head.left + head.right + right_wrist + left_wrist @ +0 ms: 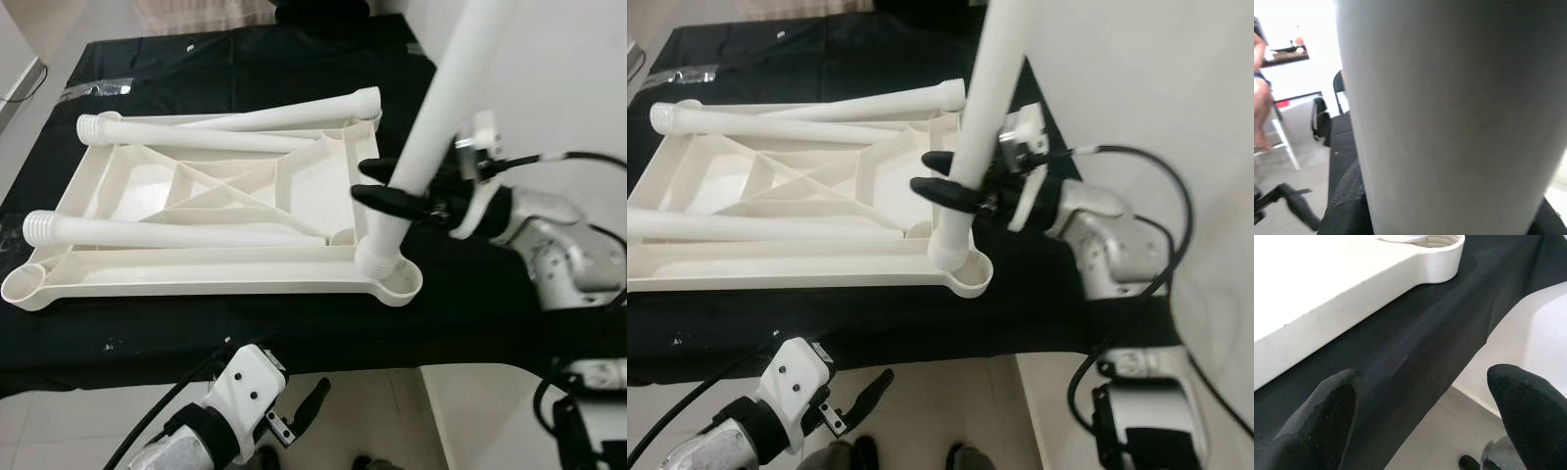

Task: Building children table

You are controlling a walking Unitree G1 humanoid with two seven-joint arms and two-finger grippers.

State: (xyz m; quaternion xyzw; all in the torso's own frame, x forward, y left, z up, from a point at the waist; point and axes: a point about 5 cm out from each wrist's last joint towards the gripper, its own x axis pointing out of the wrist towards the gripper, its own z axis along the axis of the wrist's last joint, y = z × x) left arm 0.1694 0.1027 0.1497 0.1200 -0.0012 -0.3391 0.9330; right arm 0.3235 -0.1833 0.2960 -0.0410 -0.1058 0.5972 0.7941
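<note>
The white plastic tabletop [211, 230] lies upside down on a black-covered surface [294, 323], its ribbed underside facing up and a round socket at each corner. The upright leg [431, 127] stands in the near right corner socket [392, 279], its lower end at or in the socket mouth; whether it is fully seated cannot be told. The right gripper [377, 183] is closed around this leg partway up, one black finger on each side of the tube, and the right wrist view has the pale tube pressed between the pads.

3 loose legs lie across the recessed underside: 1 long leg [167, 233] along the near side with its threaded end toward the left, and 2 more [216, 132] crossing near the far edge. The near left socket [24, 286] sits empty, and the far corners seem to as well.

By that count, 1 of 4 legs is being fitted and 3 are left, then the table must be turned upright.

The left gripper [294, 416] hangs low before the near edge of the surface, fingers spread apart and holding nothing; its wrist view looks along the black cloth toward a corner socket.
</note>
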